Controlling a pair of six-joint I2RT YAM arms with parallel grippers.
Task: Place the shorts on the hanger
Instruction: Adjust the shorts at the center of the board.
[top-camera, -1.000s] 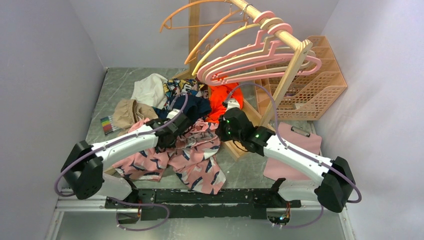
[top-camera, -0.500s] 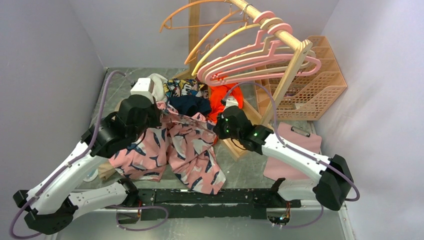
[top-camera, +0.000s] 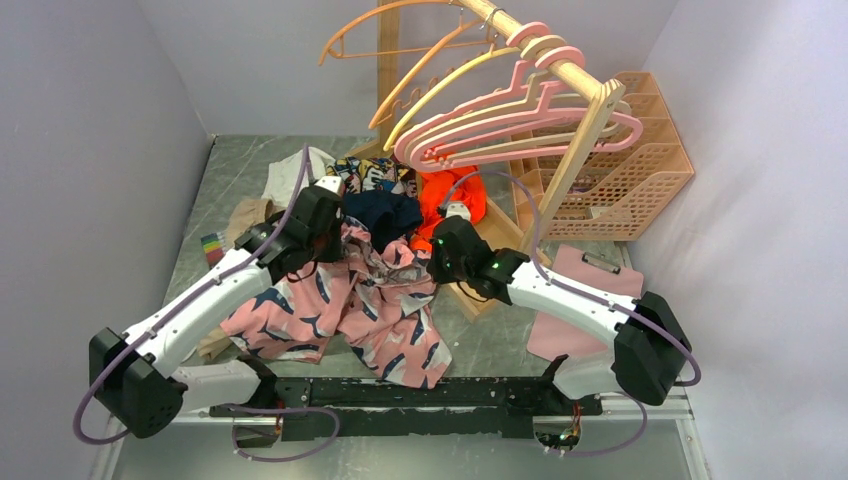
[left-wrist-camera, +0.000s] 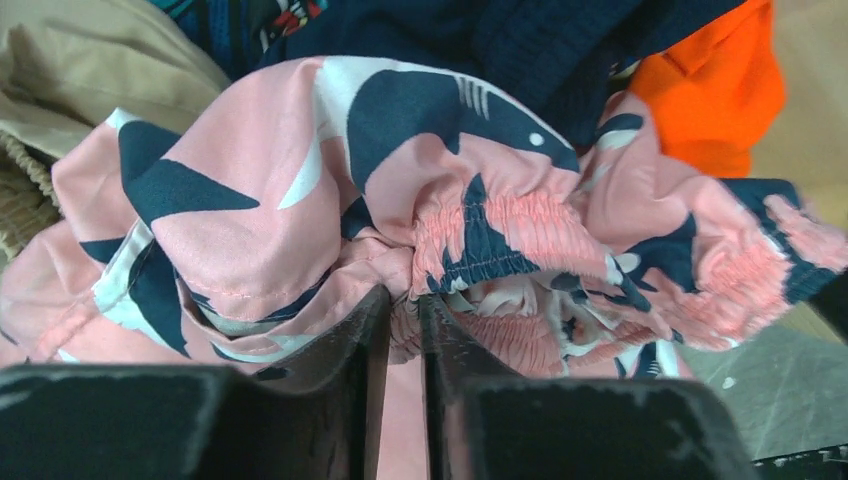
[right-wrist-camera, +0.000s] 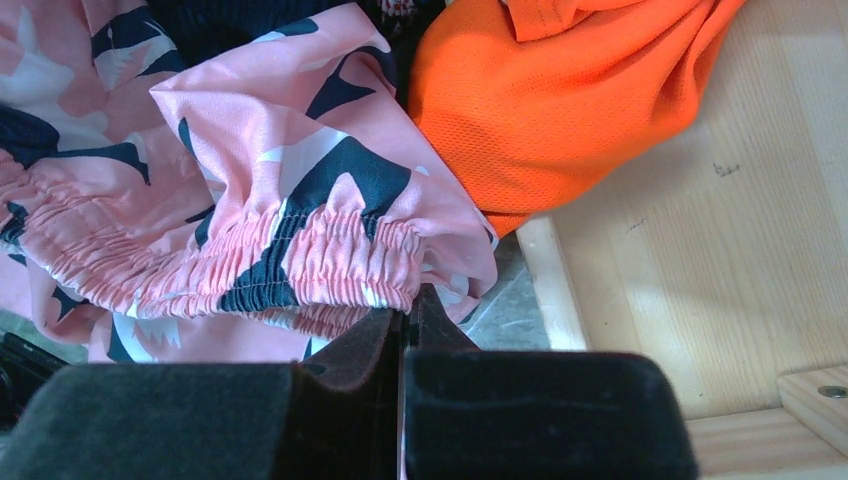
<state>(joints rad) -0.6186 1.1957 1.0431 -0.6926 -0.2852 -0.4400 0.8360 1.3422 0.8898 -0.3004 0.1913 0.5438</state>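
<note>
Gripper tips lost in fabric, hangers overlapped

In the wrist views the left gripper (left-wrist-camera: 403, 305) and right gripper (right-wrist-camera: 403, 318) are blurred and cut off by the lower edge. From above, their tips are hidden in folds of the shorts (top-camera: 385, 300). The hanger (top-camera: 460, 120) is overlapped by others of its colour and cannot be told apart, its hook masked by the rail (top-camera: 560, 62). The navy garment (top-camera: 385, 212) is largely in view.

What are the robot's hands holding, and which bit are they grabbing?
Both hold the shorts. The left hand pinches fabric at the stretchy waistband, and the right hand pinches the waistband edge beside the orange garment.
</note>
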